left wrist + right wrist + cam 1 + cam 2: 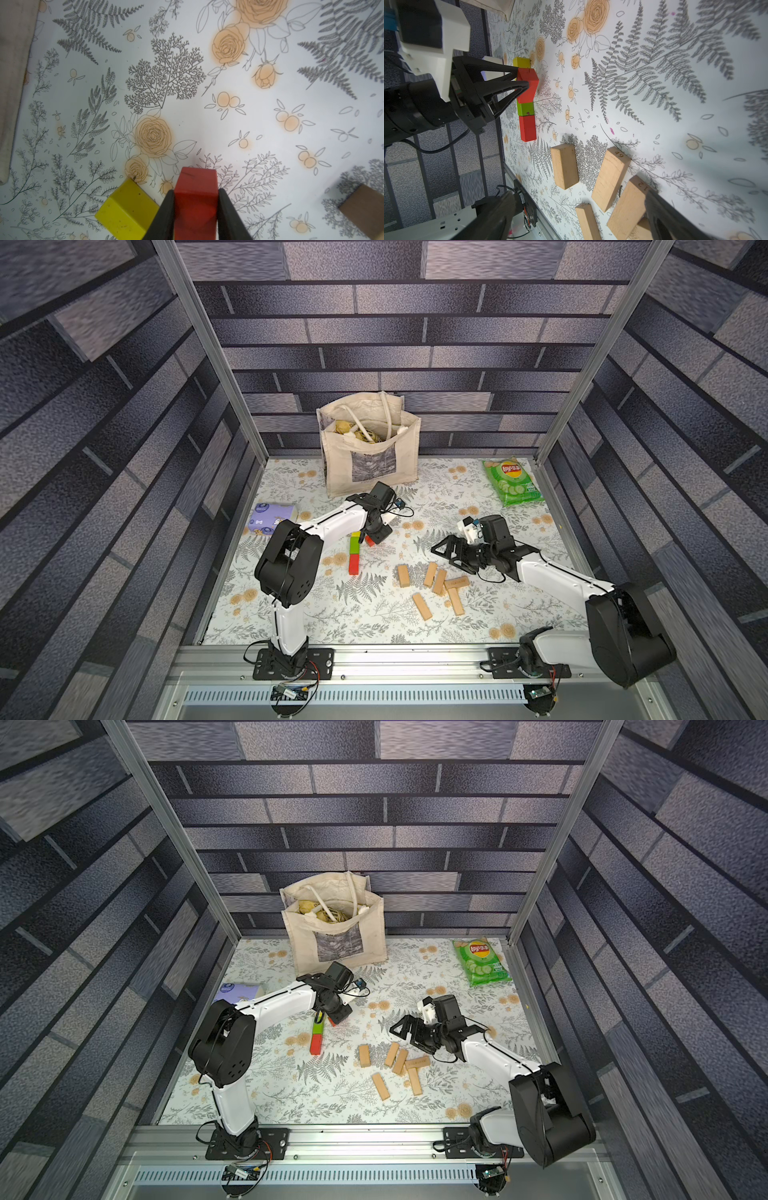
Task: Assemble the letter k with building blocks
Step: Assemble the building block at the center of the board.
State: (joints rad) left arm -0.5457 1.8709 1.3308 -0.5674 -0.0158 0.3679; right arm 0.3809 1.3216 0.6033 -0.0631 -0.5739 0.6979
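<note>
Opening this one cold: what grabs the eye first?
The left gripper clamps a red block beside the yellow-green-red row near the scene's middle. Six tan blocks lie scattered nearer the front; a bright green crisp bag sits in a far corner.

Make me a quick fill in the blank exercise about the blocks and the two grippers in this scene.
1. The left gripper is shut on a block coloured ___.
2. Between the yellow block and the lying red block sits a ___ block.
3. Near the right gripper lie ___ tan blocks.
4. The right gripper's jaws stand ___.
Missing words: red; green; six; open.
</note>
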